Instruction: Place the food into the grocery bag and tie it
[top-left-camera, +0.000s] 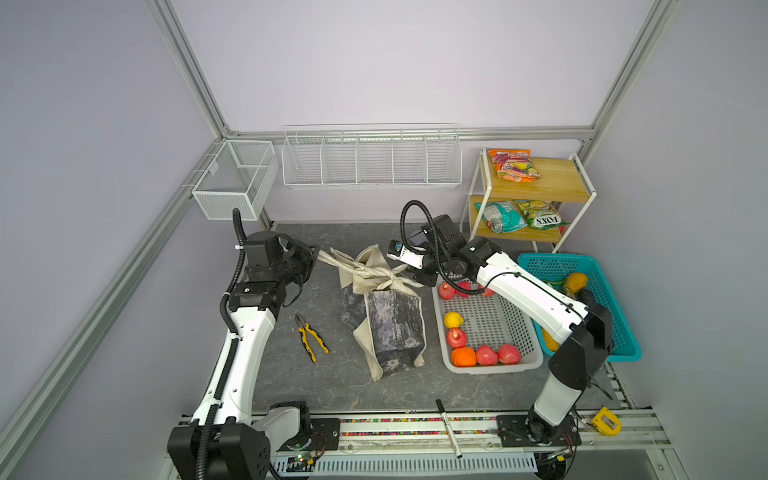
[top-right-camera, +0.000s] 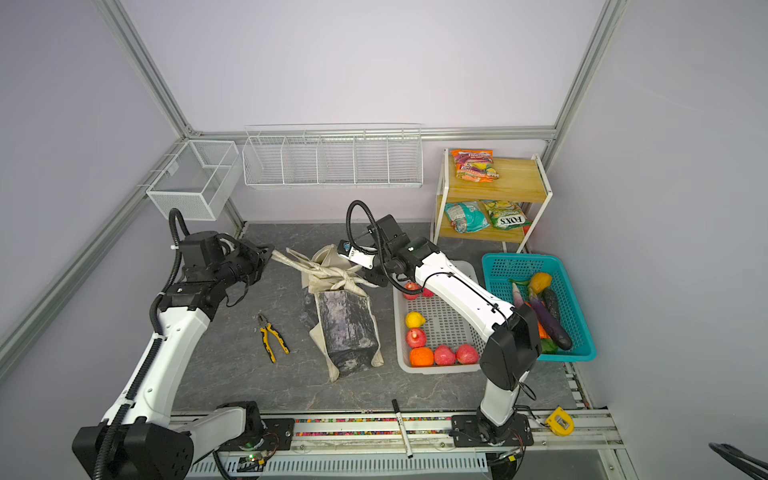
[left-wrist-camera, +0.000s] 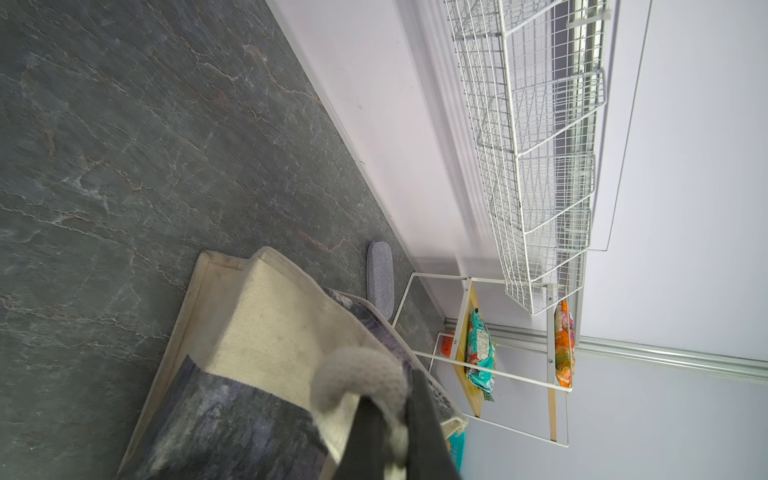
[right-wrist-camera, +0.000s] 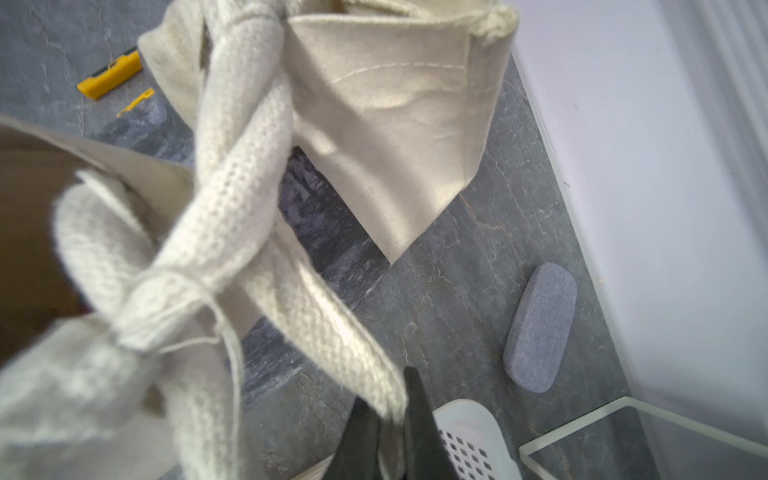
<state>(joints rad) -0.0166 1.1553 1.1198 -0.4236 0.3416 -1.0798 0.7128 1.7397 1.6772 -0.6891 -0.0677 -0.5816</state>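
Your counter (top-left-camera: 316, 386) carries the grocery bag (top-left-camera: 395, 328), which lies slumped between your two grippers with its marbled panel facing up. The white basket (top-left-camera: 494, 368) sits just beside your right gripper (right-wrist-camera: 388, 405), and the food (top-left-camera: 486, 355) in it is red, orange and yellow fruit. The bag's handles (top-left-camera: 386, 282) cross in a knot between the grippers. Your right gripper is clenched on a handle strap. Your left gripper (left-wrist-camera: 388, 419) is clenched on a strap too, pulling it away from the knot.
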